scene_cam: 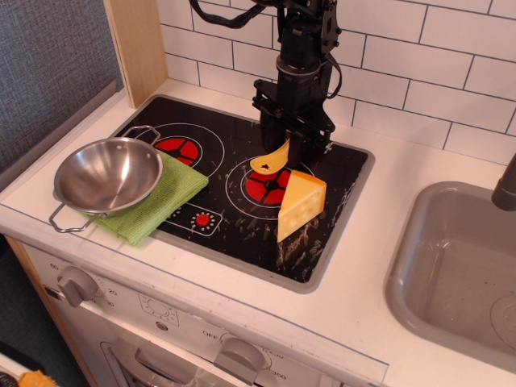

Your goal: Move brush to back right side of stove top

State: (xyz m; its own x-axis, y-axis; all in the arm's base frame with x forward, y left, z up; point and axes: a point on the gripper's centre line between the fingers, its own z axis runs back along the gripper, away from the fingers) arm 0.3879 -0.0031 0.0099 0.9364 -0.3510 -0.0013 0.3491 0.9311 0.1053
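Note:
The black stove top (242,222) has two red round burners and a grey rim. My gripper (292,149) hangs low over its back right part, just behind the right burner (266,185). It is shut on the yellow-orange brush (272,160). The brush's rounded handle end with the hole sticks out to the lower left, just above the burner. The bristles are hidden between the fingers.
A yellow cheese wedge (300,204) stands just in front of the gripper. A steel bowl (107,175) rests on a green cloth (161,196) at the stove's left. A grey sink (459,274) lies at the right. A tiled wall is close behind.

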